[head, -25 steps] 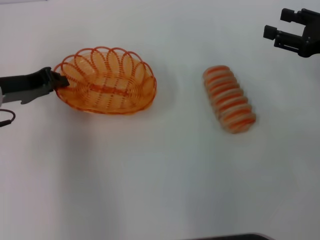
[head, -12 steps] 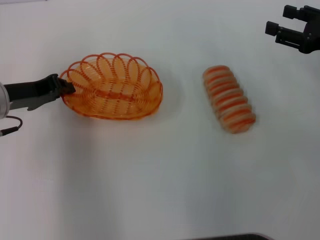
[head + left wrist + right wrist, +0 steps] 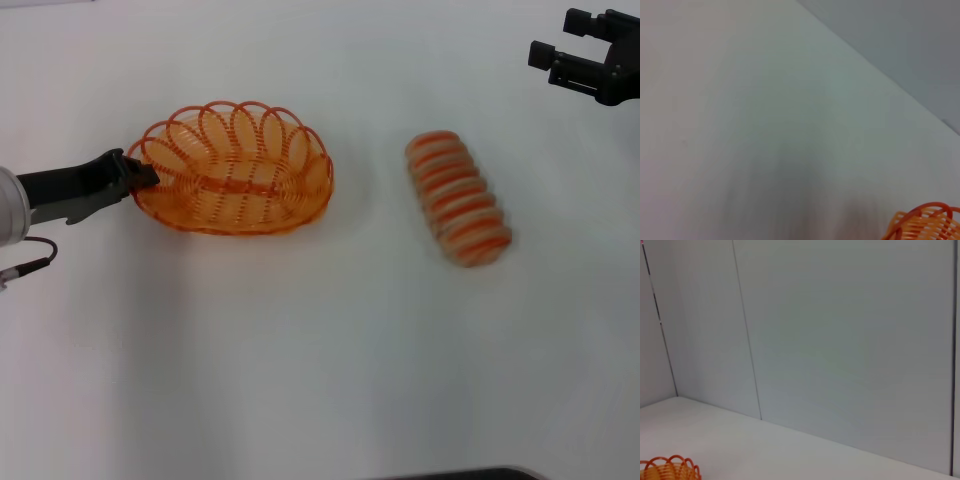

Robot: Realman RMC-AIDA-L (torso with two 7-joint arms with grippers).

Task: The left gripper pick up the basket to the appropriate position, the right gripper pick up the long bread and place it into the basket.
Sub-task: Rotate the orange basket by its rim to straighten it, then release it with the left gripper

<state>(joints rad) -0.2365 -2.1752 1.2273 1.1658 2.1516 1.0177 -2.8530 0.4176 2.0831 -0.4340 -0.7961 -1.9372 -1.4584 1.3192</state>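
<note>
My left gripper (image 3: 140, 176), a black two-fingered claw on a silver-grey arm, reaches in low and nearly level from my left side. Its fingers are clamped on the near-left end of the looped rim of the oval orange wire basket (image 3: 235, 170). The basket's long axis runs left to right across the white table (image 3: 300, 360); whether its base touches the surface I cannot tell.

The long tan bread with orange crosswise stripes (image 3: 458, 198) lies flat on the table to the right of the basket, apart from it. Its long axis runs near to far, slanting slightly, so it is crosswise to the basket.

My right gripper (image 3: 572, 50), a black claw, hangs farther back at the right edge, fingers spread and holding nothing. The bread lies nearer than this gripper and to its left; this arm is closest to it.
</note>
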